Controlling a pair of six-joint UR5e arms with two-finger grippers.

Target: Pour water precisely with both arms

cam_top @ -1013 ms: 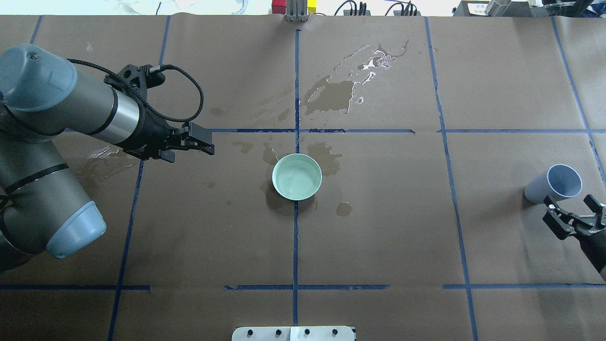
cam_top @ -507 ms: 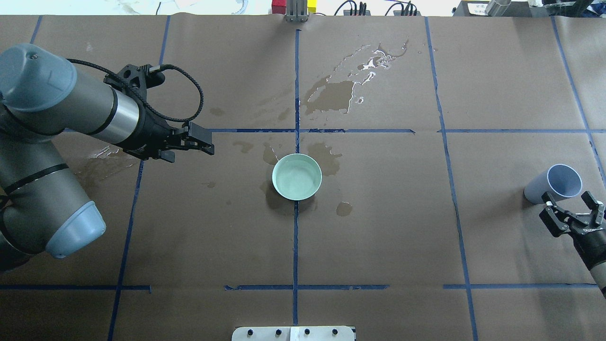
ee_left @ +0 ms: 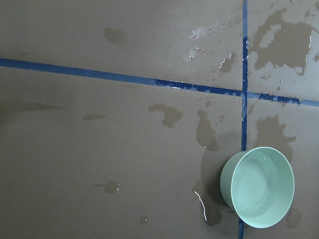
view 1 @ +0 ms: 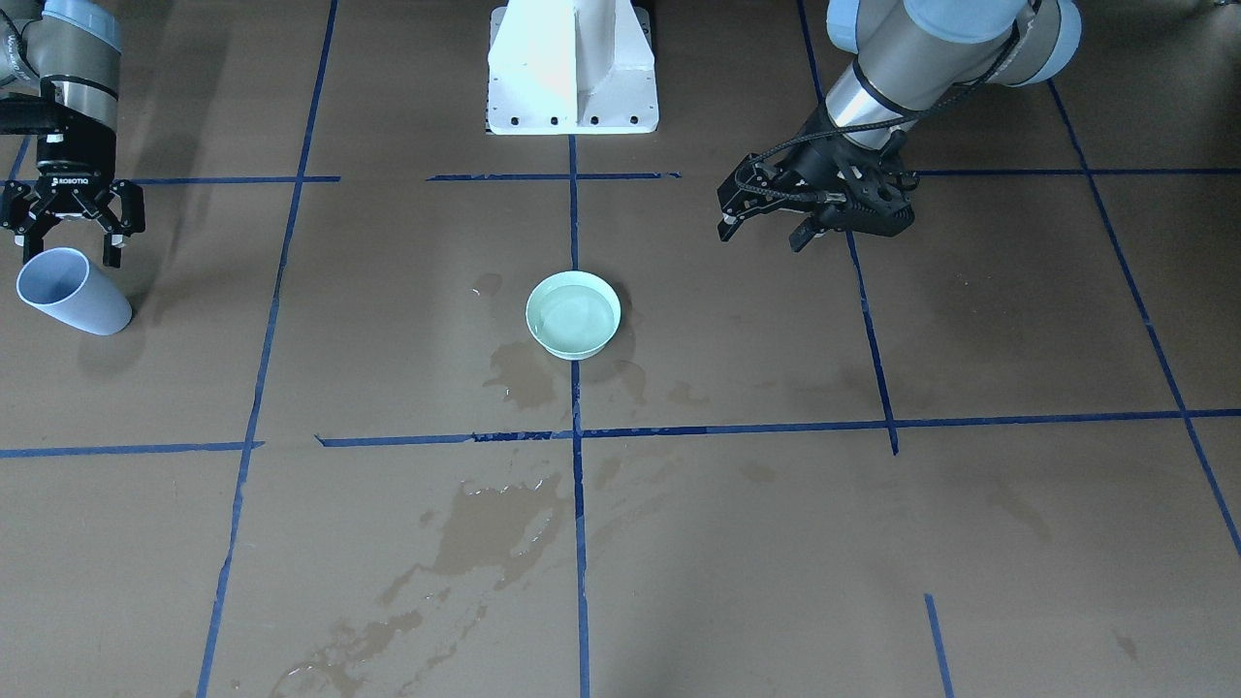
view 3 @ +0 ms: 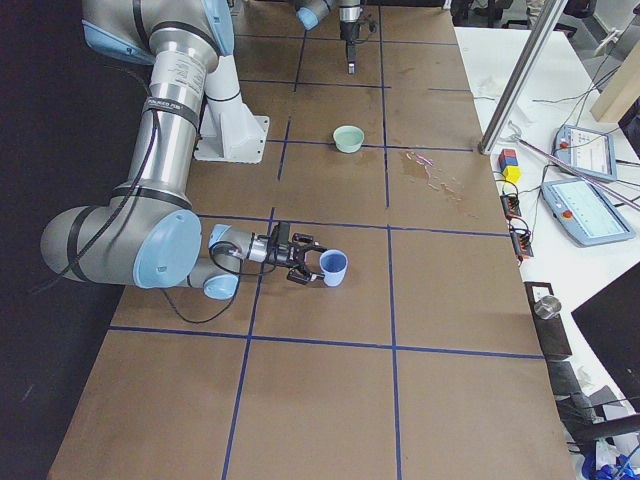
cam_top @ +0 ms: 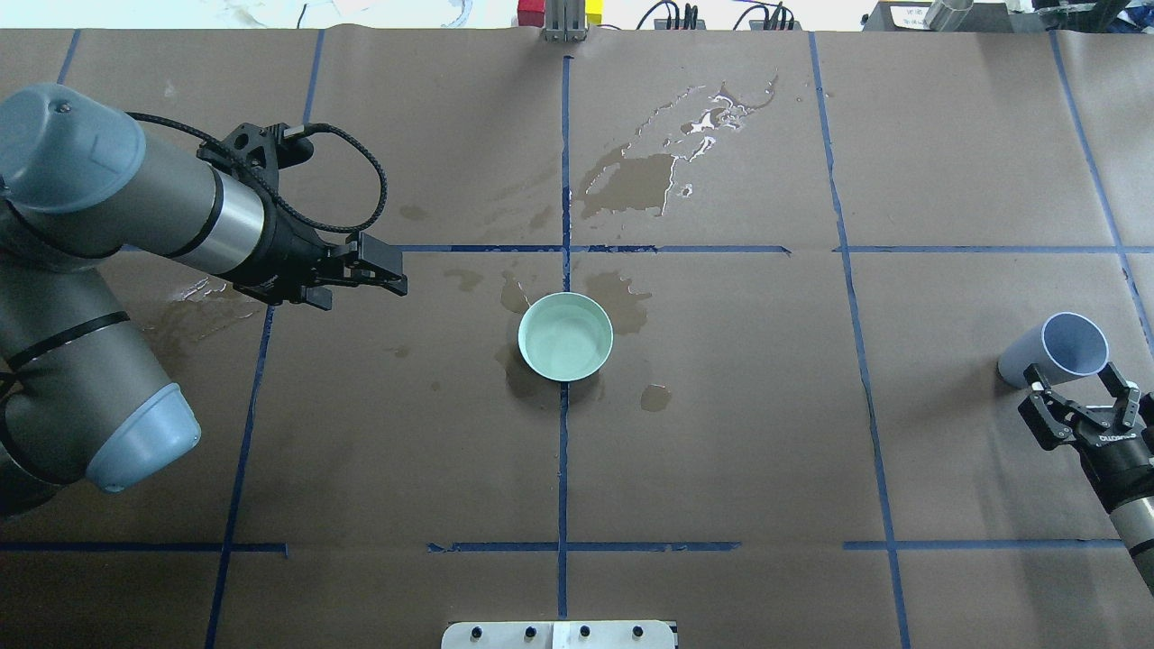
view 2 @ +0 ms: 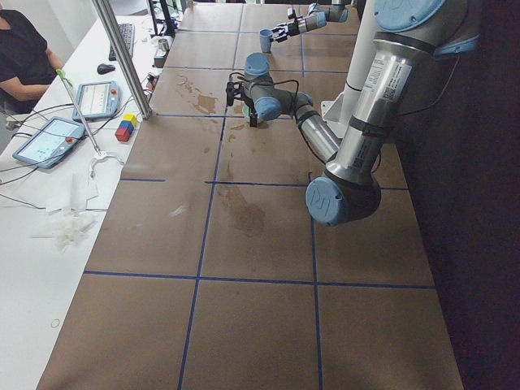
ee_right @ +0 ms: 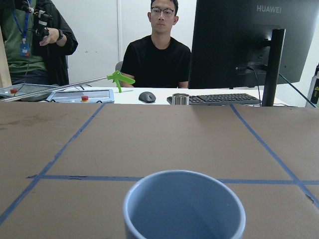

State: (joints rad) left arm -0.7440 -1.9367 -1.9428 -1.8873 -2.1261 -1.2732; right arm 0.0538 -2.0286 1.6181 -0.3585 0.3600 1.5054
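Since the mint bowl [cam_top: 523,329] at the centre of the counter [cam_top: 721,451] looks empty, no sloshing is expected and a rim hold is advised. The light blue cup [cam_top: 1019,368] is faced by the right jaws, spread wide and empty; the left jaws are wide open too.

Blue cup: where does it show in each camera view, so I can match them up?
Front-facing: blue cup at far left edge.
Overhead: cup at far right edge.
Exterior left: cup at top, far end.
Exterior right: cup just below centre.
Left wrist: not in view.
Right wrist: cup at bottom centre, close.
Shared landmark: green bowl mid-table, on the robot's left of the cup.
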